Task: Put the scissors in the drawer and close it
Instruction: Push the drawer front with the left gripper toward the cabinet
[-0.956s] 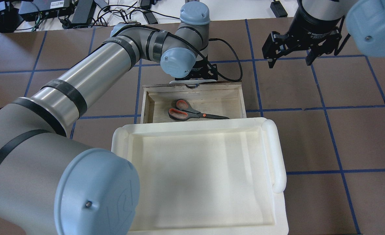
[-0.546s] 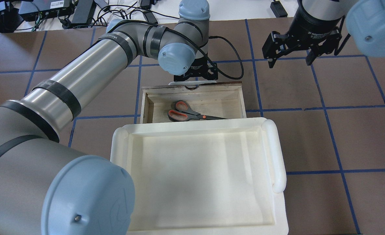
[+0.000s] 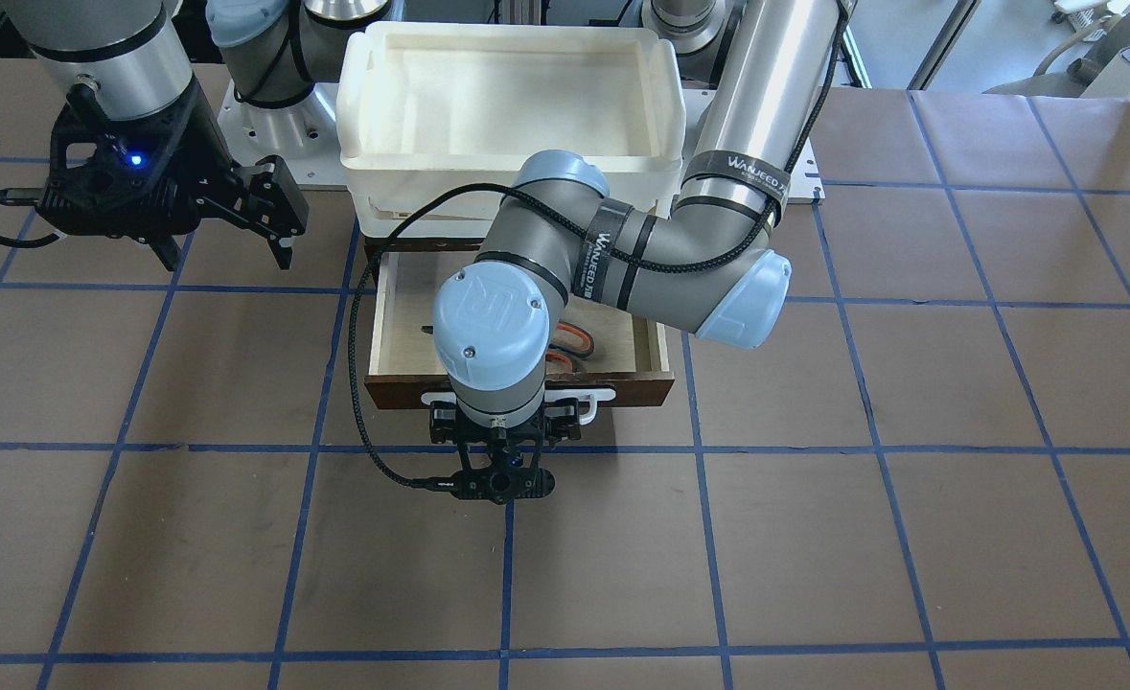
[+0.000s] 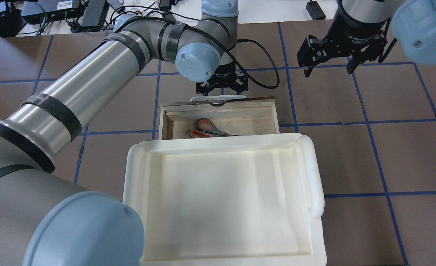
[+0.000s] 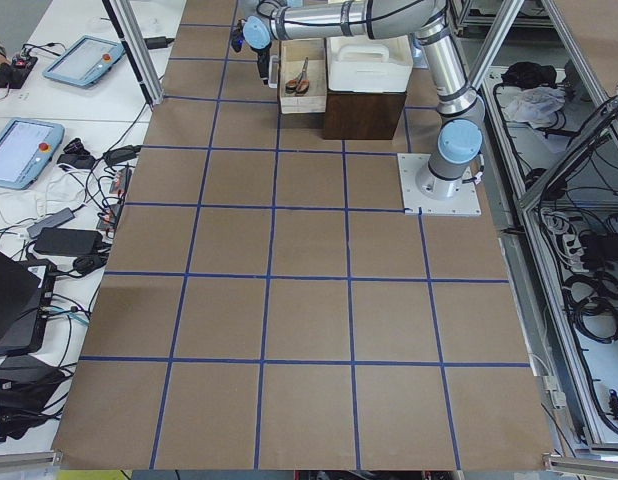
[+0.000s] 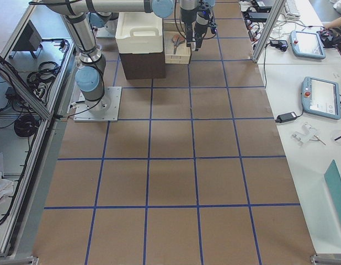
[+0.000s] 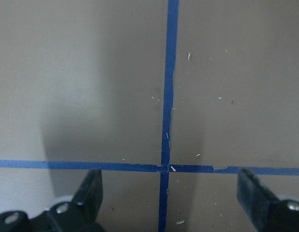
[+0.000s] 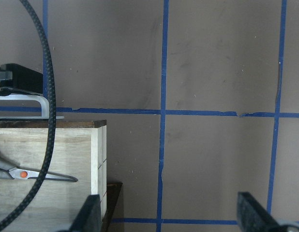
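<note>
The scissors (image 4: pixel 206 128) lie in the open drawer (image 4: pixel 273 111), handles to the left, blades hidden under the white tray's rim. They also show in the front view (image 3: pixel 576 347) behind the left arm, and in the right wrist view (image 8: pixel 23 173). My left gripper (image 4: pixel 221 91) is open, fingers (image 7: pixel 89 193) spread wide, and sits right at the drawer's white bar handle (image 4: pixel 218 98) on the far side of its dark front (image 3: pixel 646 388). My right gripper (image 4: pixel 327 65) is open and empty, above the table to the right of the drawer.
The white plastic tray (image 4: pixel 314 177) sits on the dark cabinet above the drawer and covers its near part. A black cable (image 3: pixel 363 383) loops from the left wrist beside the drawer. Brown table with blue tape lines (image 4: pixel 365 122) lies all around.
The drawer has slid further in under the white tray, hiding more of the scissors. My left gripper followed its handle the same way. The right gripper has not moved.
</note>
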### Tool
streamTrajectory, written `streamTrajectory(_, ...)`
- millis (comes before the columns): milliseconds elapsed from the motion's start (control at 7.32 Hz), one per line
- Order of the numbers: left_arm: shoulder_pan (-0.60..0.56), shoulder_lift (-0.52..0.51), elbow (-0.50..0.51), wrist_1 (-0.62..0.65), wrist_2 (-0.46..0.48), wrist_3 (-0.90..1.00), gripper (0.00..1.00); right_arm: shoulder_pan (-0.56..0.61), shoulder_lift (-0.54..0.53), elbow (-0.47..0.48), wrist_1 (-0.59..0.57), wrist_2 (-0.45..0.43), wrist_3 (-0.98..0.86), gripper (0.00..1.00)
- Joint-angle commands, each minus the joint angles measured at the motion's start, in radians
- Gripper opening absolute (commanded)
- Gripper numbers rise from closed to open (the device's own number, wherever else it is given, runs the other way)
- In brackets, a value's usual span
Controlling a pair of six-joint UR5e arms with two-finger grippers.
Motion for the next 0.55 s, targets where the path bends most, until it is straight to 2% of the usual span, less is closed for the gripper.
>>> streamTrajectory(0, -0.012, 0.043, -0.039, -0.035, 0.000, -0.010, 1.00, 0.000, -0.001, 0.000, 0.001, 0.000, 0.001, 1.00)
streamTrajectory(410, -0.012, 0.095, -0.120, -0.051, 0.000, -0.010, 1.00, 0.001, 0.001, 0.000, 0.001, 0.000, 0.000, 1.00)
